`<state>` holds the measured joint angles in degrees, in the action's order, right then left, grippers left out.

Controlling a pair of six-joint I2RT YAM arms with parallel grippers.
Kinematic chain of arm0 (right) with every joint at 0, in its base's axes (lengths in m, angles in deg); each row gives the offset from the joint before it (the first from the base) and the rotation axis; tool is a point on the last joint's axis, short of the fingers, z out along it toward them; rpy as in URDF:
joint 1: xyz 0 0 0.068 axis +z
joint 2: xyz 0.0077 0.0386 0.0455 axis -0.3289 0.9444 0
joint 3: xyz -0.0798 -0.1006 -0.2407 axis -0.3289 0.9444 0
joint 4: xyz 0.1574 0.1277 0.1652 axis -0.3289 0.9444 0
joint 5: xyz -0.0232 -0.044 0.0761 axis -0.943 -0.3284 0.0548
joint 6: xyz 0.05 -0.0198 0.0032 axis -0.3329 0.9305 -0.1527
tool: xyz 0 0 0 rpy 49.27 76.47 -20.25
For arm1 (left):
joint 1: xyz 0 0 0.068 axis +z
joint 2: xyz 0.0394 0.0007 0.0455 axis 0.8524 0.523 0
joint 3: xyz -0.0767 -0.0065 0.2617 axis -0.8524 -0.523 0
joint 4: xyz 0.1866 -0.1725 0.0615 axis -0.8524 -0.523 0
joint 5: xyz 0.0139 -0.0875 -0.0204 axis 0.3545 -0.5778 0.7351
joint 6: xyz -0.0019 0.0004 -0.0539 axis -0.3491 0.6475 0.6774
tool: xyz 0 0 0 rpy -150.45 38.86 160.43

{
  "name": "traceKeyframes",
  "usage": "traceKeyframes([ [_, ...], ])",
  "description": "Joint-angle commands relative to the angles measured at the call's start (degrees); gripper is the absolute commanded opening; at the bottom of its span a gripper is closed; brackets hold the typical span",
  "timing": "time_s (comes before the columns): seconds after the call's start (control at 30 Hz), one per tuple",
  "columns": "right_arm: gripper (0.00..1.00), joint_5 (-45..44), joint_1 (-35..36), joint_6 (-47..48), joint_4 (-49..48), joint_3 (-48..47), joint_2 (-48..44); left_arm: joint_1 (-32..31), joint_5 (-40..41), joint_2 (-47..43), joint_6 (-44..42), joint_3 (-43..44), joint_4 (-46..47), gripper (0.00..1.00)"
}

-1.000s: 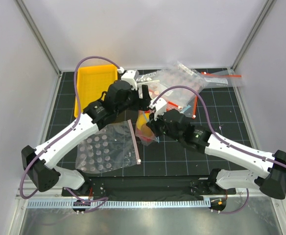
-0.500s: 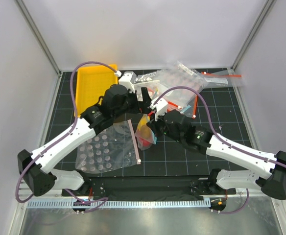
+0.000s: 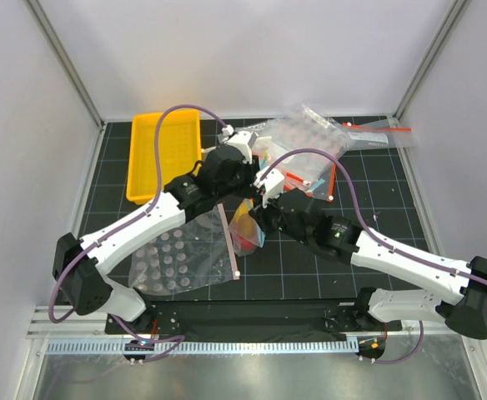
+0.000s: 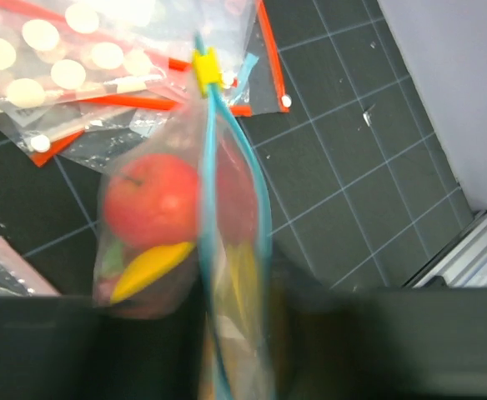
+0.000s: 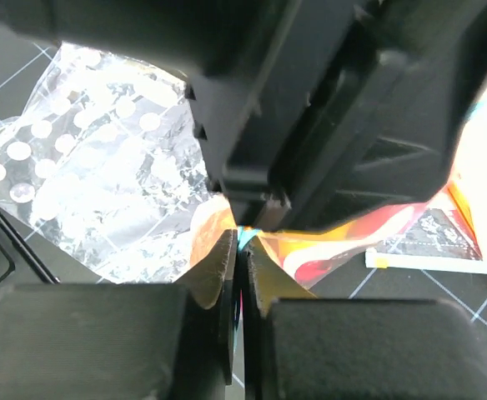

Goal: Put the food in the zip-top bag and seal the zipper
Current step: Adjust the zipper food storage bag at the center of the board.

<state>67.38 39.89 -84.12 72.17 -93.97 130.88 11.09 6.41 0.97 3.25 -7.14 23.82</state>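
The clear zip-top bag [image 3: 248, 235] hangs at mid-table between both grippers. In the left wrist view its light-blue zipper [image 4: 208, 167] runs as two strips, slightly apart, from a yellow tab [image 4: 206, 68] down between my left gripper [image 4: 235, 321]. Those jaws stand apart, one on each side of the mouth edge. Inside the bag lie a red apple [image 4: 152, 200] and a yellow lemon [image 4: 148, 271]; the other food is hidden. My right gripper [image 5: 243, 250] is shut on the teal zipper [image 5: 243, 236] edge. From above, the left gripper [image 3: 248, 196] sits just above the right gripper [image 3: 258, 214].
A yellow tray [image 3: 156, 154] stands at the back left. A white-dotted bag [image 3: 181, 254] lies at the front left of the held bag. Several bags with red-orange strips [image 3: 310, 137] are piled at the back. The table's right rail [image 4: 477, 250] shows in the left wrist view.
My left arm has moved slightly right and toward the front, near the top of the held bag, and its jaws have opened wide, then narrowed. The right gripper has kept its hold and barely moved.
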Motion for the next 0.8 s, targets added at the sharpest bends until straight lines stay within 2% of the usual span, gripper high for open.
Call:
traceKeyframes([
  [0.0,0.16,0.6,0.5,0.3,-4.6,-0.9,-2.3,-0.4,-2.1,0.0,-3.1,2.4,0.6,0.21],
  [0.03,0.32,1.0,0.5,0.3,-4.7,-0.8,-2.6,-0.4,-2.3,-0.3,-3.7,2.3,0.5,0.11],
  [0.07,0.43,1.3,0.5,0.2,-5.3,-0.2,-3.5,-0.5,-2.7,-0.6,-4.3,2.1,0.2,0.00],
  [0.1,0.50,1.5,0.5,0.1,-5.6,0.2,-4.2,-0.4,-3.4,-1.3,-5.1,1.9,0.3,0.00],
  [0.17,0.56,1.2,0.5,0.0,-6.4,1.1,-6.5,-0.4,-3.7,-2.0,-6.9,1.7,-0.4,0.00],
  [0.37,0.56,-4.9,0.6,-0.4,-9.5,5.4,-15.2,-0.4,-3.8,-5.7,-10.8,-1.3,-0.4,0.00],
  [0.57,0.49,-18.1,0.4,0.6,-12.2,9.9,-23.1,-0.4,-10.6,-9.4,-12.2,-6.6,3.0,0.00],
  [0.67,0.47,-20.4,0.2,1.4,-14.3,10.6,-23.1,-0.4,-12.9,-11.4,-13.3,-10.1,5.4,0.00],
  [0.77,0.47,-18.9,0.1,2.7,-18.2,12.9,-23.7,-0.4,-12.8,-13.3,-14.0,-13.2,6.4,0.00],
])
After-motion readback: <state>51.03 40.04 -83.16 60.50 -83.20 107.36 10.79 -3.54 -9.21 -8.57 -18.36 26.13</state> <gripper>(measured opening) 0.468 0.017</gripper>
